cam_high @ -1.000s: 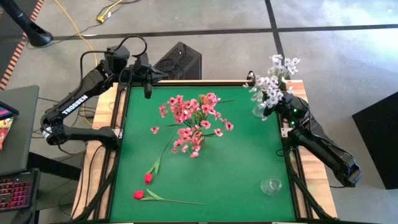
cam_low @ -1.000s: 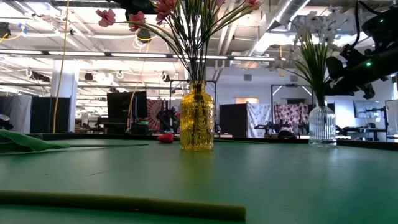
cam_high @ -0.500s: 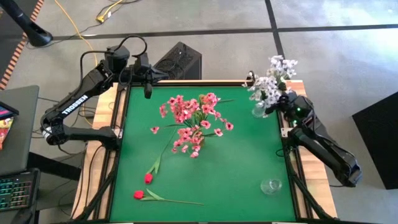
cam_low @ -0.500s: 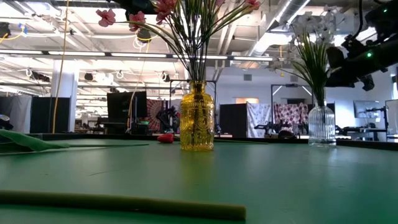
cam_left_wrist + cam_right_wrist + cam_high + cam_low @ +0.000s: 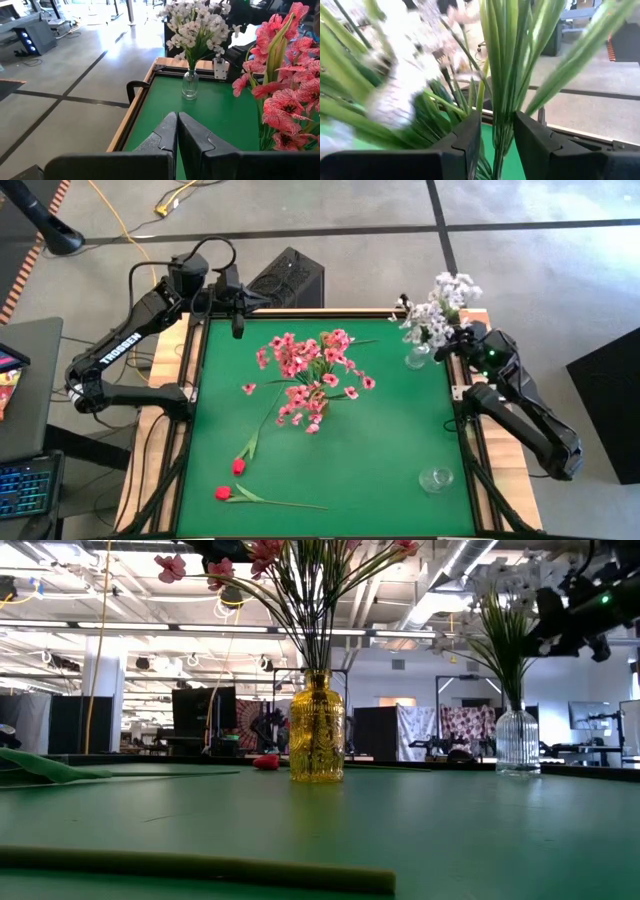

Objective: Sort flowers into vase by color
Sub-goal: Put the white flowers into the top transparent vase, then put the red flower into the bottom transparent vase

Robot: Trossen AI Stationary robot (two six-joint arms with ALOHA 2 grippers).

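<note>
Right hand (image 5: 458, 345): raised at the far right corner of the surface (image 5: 390, 450), among the leaves of the white flowers (image 5: 437, 308), fingers (image 5: 465, 142) parted with green stems standing in the gap and nothing clamped; judged to be letting go of a spray just set in the clear ribbed vase (image 5: 518, 740). To finish this step well, the hand should part a little wider and draw straight up and back along the stems, so no leaf catches and the light vase is not tipped or dragged; only then turn toward the loose items near the front. Left hand (image 5: 238, 323): closed, empty, hovering over the far left corner of the surface, waiting. Count, from the right hand outward: white sprays, one bunch, individual stems not countable, all in the clear ribbed vase; pink flowers (image 5: 312, 370), one large bunch, stems not countable, standing in the yellow glass vase (image 5: 317, 728) at mid-surface, with one pink sprig (image 5: 249, 389) hanging out to its left, and whether that sprig is in the vase cannot be told; red buds, three, lying flat on the surface, first red bud and second red bud near the front left, each on a green leafy stem, third red bud behind the yellow vase; empty glass vessel (image 5: 436, 479), one, front right, judged their destination. Vases in all: three.
</note>
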